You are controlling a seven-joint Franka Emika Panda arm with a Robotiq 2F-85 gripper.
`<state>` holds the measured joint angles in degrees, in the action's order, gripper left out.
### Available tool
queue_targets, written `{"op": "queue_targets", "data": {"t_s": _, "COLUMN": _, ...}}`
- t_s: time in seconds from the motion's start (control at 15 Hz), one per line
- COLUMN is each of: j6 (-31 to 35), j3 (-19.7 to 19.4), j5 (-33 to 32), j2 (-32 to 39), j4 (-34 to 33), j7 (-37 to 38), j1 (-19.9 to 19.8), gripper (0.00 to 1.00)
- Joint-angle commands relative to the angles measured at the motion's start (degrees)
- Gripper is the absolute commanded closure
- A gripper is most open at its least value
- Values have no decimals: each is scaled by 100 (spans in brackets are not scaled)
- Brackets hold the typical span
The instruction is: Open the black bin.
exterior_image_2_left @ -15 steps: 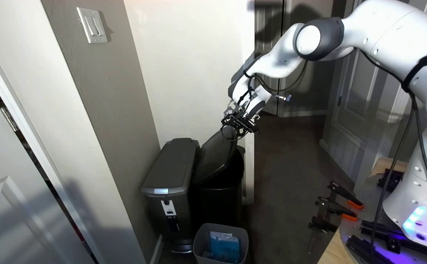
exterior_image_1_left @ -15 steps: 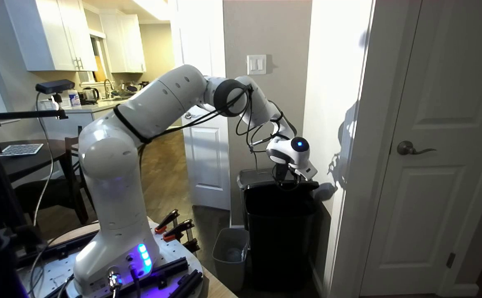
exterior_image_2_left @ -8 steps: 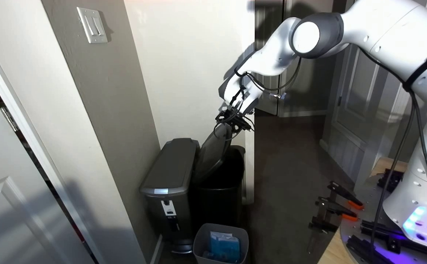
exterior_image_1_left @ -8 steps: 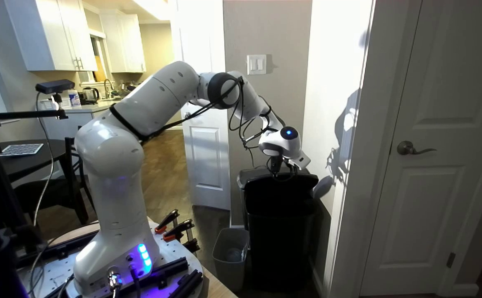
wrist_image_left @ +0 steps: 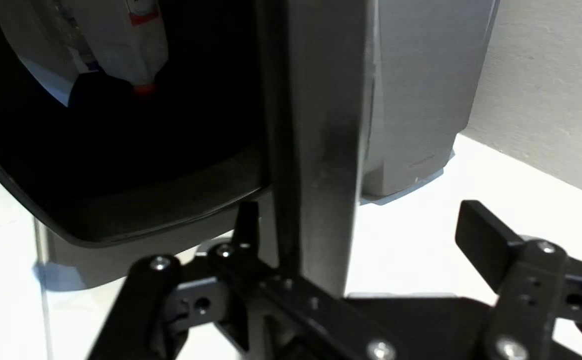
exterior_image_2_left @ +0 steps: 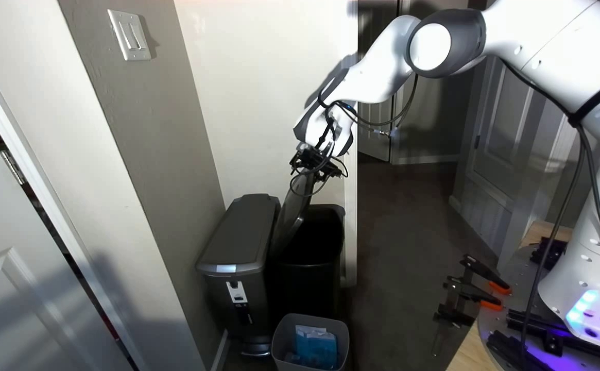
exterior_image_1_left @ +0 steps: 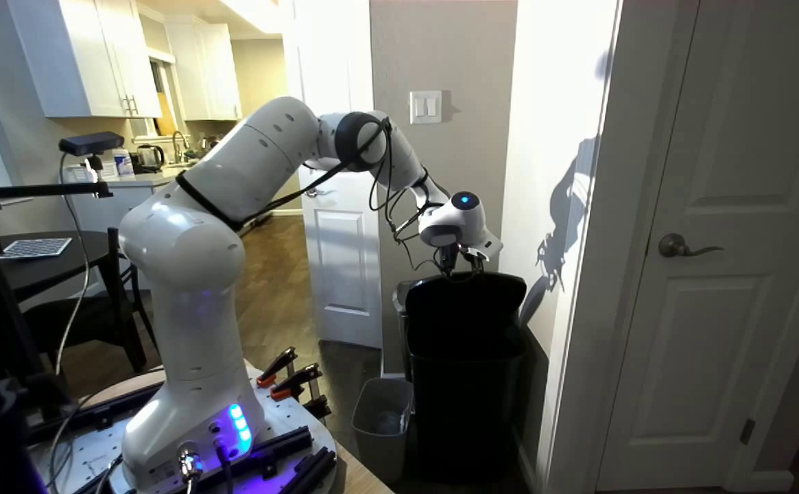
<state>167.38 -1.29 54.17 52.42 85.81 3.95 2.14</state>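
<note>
The black bin (exterior_image_1_left: 464,412) stands against the wall in both exterior views (exterior_image_2_left: 305,291). Its lid (exterior_image_1_left: 468,302) is hinged up, steeply tilted, leaning toward the grey lidded bin beside it; it also shows in an exterior view (exterior_image_2_left: 290,211). My gripper (exterior_image_1_left: 462,267) is at the lid's top free edge, also in an exterior view (exterior_image_2_left: 316,166). In the wrist view the gripper (wrist_image_left: 360,225) has its fingers wide apart. The lid (wrist_image_left: 328,165) stands edge-on between them, nearer the left finger. The bin's opening (wrist_image_left: 171,150) is dark, with white containers inside.
A grey lidded bin (exterior_image_2_left: 240,232) stands right beside the black bin, close to the wall. A small grey open bin (exterior_image_2_left: 281,340) with a blue package (exterior_image_2_left: 316,346) stands in front, also in an exterior view (exterior_image_1_left: 382,439). Clamps (exterior_image_2_left: 477,291) stick out from the robot's table.
My gripper has moved up and toward the grey lidded bin. The lid has swung up with it from a lower tilt to a steep one, showing more of the bin's opening.
</note>
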Motion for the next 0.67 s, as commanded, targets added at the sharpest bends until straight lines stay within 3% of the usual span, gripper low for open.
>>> {"op": "queue_targets", "data": {"t_s": 0.0, "j6": 112, "j3": -94, "j5": -638, "j2": -260, "j4": 293, "j7": 617, "j1": 222, "gripper": 0}}
{"op": "queue_targets", "data": {"t_s": 0.6, "j6": 330, "j3": -355, "j5": -2216, "j2": -253, "j4": 221, "j7": 1684, "j1": 784, "gripper": 0}}
